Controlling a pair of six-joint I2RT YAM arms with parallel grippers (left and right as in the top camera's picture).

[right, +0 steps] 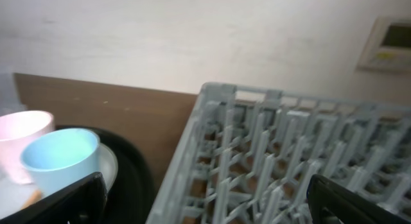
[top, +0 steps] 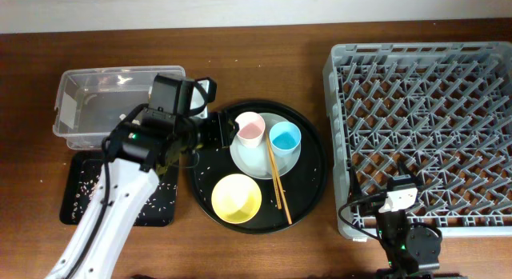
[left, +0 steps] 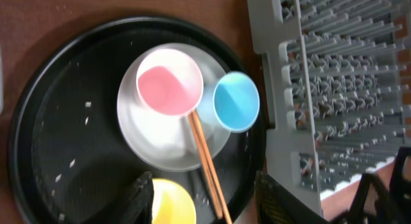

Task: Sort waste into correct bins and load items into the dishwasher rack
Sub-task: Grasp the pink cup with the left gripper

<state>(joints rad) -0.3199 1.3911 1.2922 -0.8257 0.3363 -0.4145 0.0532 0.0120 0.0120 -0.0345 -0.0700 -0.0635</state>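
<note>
The pink cup (top: 250, 127) and blue cup (top: 285, 137) stand on the pale plate (top: 254, 157). The chopsticks (top: 278, 183) lean off the plate beside the yellow bowl (top: 237, 197). In the left wrist view the pink cup (left: 169, 81), blue cup (left: 236, 101), plate (left: 154, 137), chopsticks (left: 205, 163) and bowl (left: 172, 205) show below my left gripper (left: 205, 201). It is open, empty and above the round tray's left side (top: 212, 131). My right gripper (right: 205, 205) is open and empty at the grey rack's front edge (top: 398, 197). The tissue is out of view.
The large round black tray (top: 312, 175) holds the dishes and scattered grains. The clear tub (top: 80, 103) sits at the back left, with the shallow black tray (top: 80, 199), strewn with rice-like grains, in front of it. The rack (top: 432, 127) fills the right side.
</note>
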